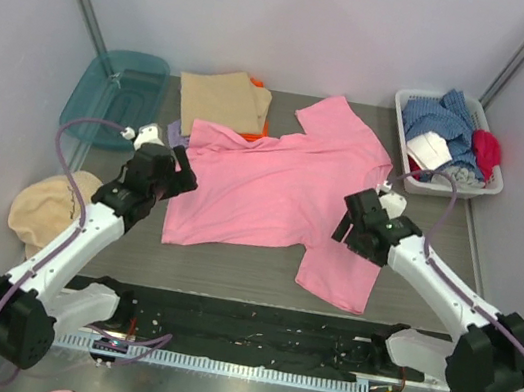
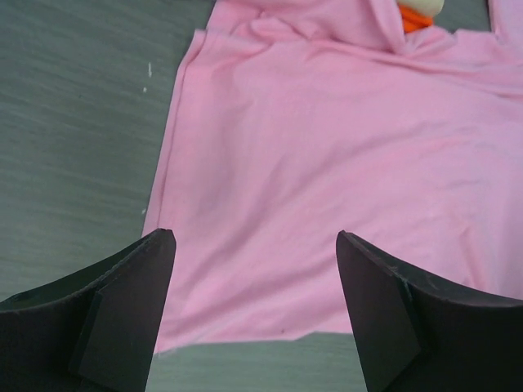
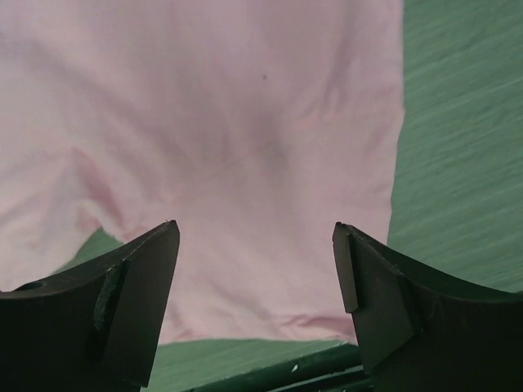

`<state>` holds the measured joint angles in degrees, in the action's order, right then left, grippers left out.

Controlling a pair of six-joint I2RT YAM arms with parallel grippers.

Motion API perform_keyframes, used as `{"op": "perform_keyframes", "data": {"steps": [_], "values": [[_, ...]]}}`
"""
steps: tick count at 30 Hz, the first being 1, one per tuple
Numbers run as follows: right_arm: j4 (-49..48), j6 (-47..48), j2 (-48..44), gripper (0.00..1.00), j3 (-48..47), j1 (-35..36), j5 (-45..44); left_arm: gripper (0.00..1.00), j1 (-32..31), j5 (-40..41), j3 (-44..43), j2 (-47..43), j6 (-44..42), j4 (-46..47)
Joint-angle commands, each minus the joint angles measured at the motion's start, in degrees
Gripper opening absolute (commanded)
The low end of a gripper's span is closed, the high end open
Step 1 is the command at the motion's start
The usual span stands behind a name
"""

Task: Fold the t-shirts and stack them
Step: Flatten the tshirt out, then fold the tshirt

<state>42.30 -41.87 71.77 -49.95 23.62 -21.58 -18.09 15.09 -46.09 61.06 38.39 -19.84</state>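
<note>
Top external view: left claw (image 1: 184, 175) and right claw (image 1: 348, 227) hang released, empty, over opposite sides of the pink t-shirt (image 1: 263, 191) spread on the tabletop (image 1: 228, 273), its hem end touching the folded tan t-shirt (image 1: 223, 100); an uneven pinch may drag the tan one askew.
</note>
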Motion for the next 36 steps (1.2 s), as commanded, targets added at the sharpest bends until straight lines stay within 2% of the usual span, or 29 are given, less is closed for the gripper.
{"op": "perform_keyframes", "data": {"steps": [1,5,11,17,23,26,31,36], "values": [[5.68,-16.91,-9.60,0.82,3.62,7.92,-9.88,0.84,-0.46,-1.56,2.48,-7.95,2.04,-3.09],[9.81,-24.74,-12.17,0.82,7.58,13.81,-12.86,0.84,-0.55,-2.17,3.55,-10.51,1.95,-4.77],[12.01,-30.02,-13.85,0.81,12.07,16.90,-12.26,0.84,-0.63,-2.61,4.95,-11.92,1.86,-5.74],[7.10,-27.58,-11.48,0.81,14.10,17.69,-10.59,0.84,-0.63,-3.22,6.80,-12.02,2.39,-5.30],[5.86,-26.16,-11.12,0.81,12.60,18.48,-11.02,0.80,-1.33,-2.01,8.64,-6.66,2.74,-3.19],[6.12,-25.46,-12.17,0.82,11.99,18.40,-10.85,0.78,-1.42,2.92,9.35,-4.63,4.49,-5.65],[5.60,-23.97,-13.06,0.82,11.37,18.48,-10.32,0.68,-1.86,3.62,13.47,-3.84,11.07,-7.23],[4.11,-22.38,-12.44,0.82,11.02,18.48,-8.92,0.66,-2.74,7.93,18.04,-8.31,15.39,-10.22]]}}
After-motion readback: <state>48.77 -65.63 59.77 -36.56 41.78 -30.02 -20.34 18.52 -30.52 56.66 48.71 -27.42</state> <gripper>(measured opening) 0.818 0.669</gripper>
